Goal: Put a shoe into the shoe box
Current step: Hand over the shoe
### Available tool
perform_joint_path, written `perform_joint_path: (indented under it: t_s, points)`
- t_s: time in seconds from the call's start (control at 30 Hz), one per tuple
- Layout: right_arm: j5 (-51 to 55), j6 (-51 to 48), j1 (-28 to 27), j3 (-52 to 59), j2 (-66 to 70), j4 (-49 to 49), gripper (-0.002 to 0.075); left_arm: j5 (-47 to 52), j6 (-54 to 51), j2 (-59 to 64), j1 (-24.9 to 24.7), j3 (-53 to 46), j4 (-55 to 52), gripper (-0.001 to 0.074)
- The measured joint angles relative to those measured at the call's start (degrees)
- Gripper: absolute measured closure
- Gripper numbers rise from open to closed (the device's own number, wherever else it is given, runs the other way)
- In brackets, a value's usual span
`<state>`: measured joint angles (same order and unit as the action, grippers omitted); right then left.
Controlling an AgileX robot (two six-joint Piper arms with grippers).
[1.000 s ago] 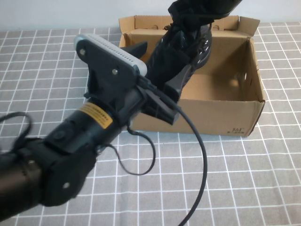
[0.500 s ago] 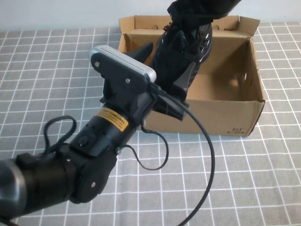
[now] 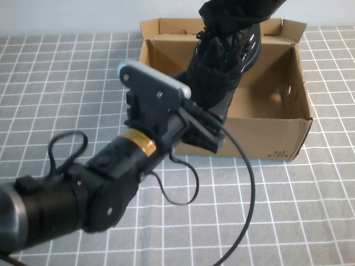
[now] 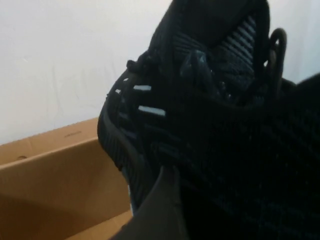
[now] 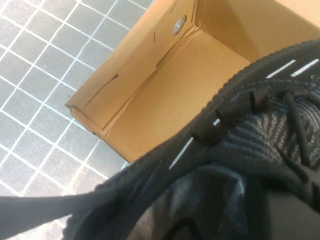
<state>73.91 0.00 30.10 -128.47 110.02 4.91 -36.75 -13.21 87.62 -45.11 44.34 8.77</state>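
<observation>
Right now one black mesh sneaker (image 3: pixel 222 66) with black laces and short white dashes along its side hangs toe-down over the left half of one open brown corrugated cardboard shoe box (image 3: pixel 283 138), which sits in the upper right of the high frame on a grey cloth (image 3: pixel 66 72) ruled with white grid lines. Two arms are at work. The right gripper (image 3: pixel 236 16) comes in from the top edge of the frame, its jaws pressed together on the sneaker's collar, so the shoe dangles from it with the sole facing the box's right wall. The left gripper (image 3: pixel 208 119) reaches up from the lower left, its fingers spread wide on either side of the sneaker's lower part, just at the box's front wall; whether they touch the shoe I cannot tell. One black cable (image 3: pixel 244 183) loops down from that arm across the cloth. A small dark printed mark (image 3: pixel 280 153) shows on the box's front face near its right corner.
</observation>
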Motion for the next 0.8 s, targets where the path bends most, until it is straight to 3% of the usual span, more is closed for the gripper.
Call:
perform_joint_path:
  t_s: [0.2, 0.63, 0.7, 0.8]
  points:
    - [0.0, 0.71, -0.1, 0.0, 0.0, 0.13, 0.0731, 8.8, -7.24, 0.45, 0.03, 6.61, 4.75, 0.0065]
    - [-0.11, 0.79, -0.1, 0.0, 0.0, 0.13, 0.0731, 10.23, -12.09, 3.52, 3.48, 9.57, 6.53, 0.0075]
    - [-0.11, 0.79, -0.1, 0.0, 0.0, 0.13, 0.0731, 10.23, -12.09, 3.52, 3.48, 9.57, 6.53, 0.0125]
    - [-0.11, 0.79, -0.1, 0.0, 0.0, 0.13, 0.0731, 10.34, -12.09, 3.61, 3.48, 9.57, 6.53, 0.0258]
